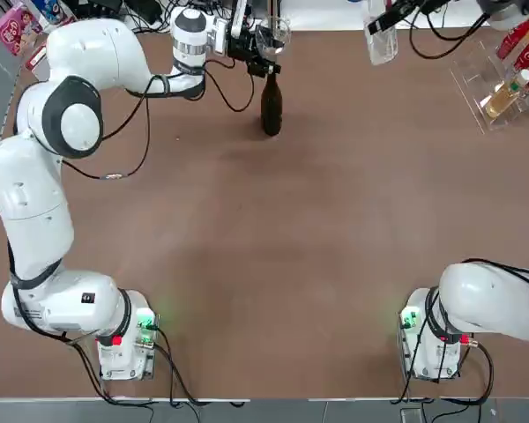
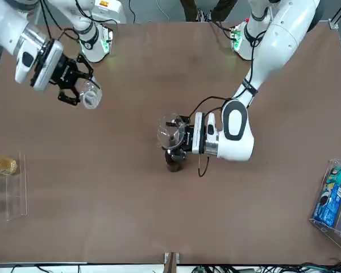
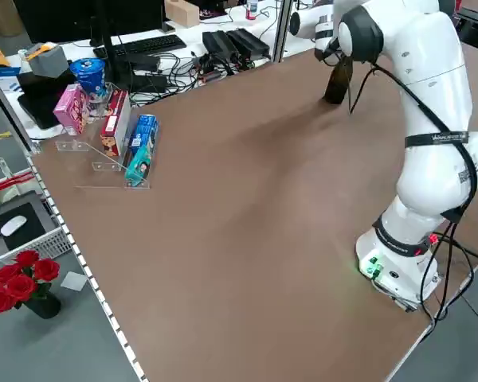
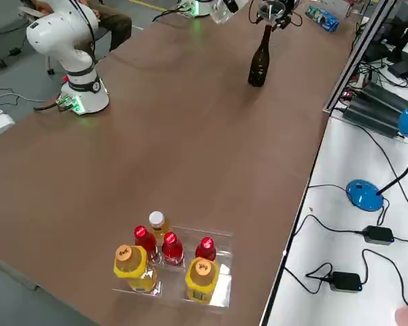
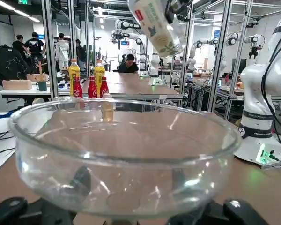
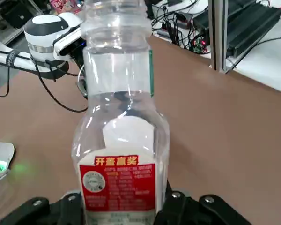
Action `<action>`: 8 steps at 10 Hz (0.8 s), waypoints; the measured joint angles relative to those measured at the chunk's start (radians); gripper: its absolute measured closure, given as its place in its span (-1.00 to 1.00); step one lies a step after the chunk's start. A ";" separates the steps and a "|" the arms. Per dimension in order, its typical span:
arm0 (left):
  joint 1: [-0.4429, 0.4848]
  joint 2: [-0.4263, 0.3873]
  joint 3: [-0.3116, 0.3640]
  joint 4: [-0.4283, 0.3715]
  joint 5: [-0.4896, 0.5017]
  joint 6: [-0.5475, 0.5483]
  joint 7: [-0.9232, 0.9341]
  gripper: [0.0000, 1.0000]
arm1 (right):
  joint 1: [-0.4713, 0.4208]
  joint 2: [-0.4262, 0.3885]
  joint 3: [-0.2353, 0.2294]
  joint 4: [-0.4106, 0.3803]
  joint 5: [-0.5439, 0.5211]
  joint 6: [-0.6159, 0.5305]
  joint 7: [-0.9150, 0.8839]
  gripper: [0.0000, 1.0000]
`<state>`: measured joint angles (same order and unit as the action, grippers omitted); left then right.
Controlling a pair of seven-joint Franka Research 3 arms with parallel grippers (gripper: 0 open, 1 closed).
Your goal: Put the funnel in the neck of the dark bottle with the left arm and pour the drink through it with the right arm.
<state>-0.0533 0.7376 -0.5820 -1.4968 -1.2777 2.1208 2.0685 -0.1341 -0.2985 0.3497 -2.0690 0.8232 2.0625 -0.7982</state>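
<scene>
The dark bottle (image 1: 271,104) stands upright at the far middle of the table. The clear funnel (image 1: 272,34) sits at the top of its neck, and my left gripper (image 1: 261,56) is around the funnel. In the left wrist view the funnel's bowl (image 5: 124,150) fills the frame. Far right and well above the table, my right gripper (image 2: 78,92) is shut on the drink (image 2: 91,94), a clear bottle with a red and white label (image 6: 119,140). Its mouth is uncapped. It hangs tilted, apart from the funnel (image 2: 171,134).
A clear rack (image 1: 501,84) with red and yellowish bottles stands at the far right corner. Another clear rack with snack boxes (image 3: 119,131) stands at the far left edge. Cables hang off the left arm near the dark bottle (image 2: 173,160).
</scene>
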 joint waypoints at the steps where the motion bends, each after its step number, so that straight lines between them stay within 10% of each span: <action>1: 0.004 0.001 0.000 0.000 0.000 -0.005 0.011 -0.53 | 0.000 -0.015 0.039 -0.001 -0.019 0.011 0.087 -0.02; 8: 0.014 0.013 0.000 0.000 0.000 -0.017 0.026 0.30 | 0.000 -0.066 0.263 0.014 -0.199 0.044 0.639 -0.02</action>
<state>-0.0395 0.7509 -0.5820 -1.4967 -1.2779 2.1039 2.0949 -0.1340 -0.3650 0.6130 -2.0554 0.6238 2.1065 -0.1589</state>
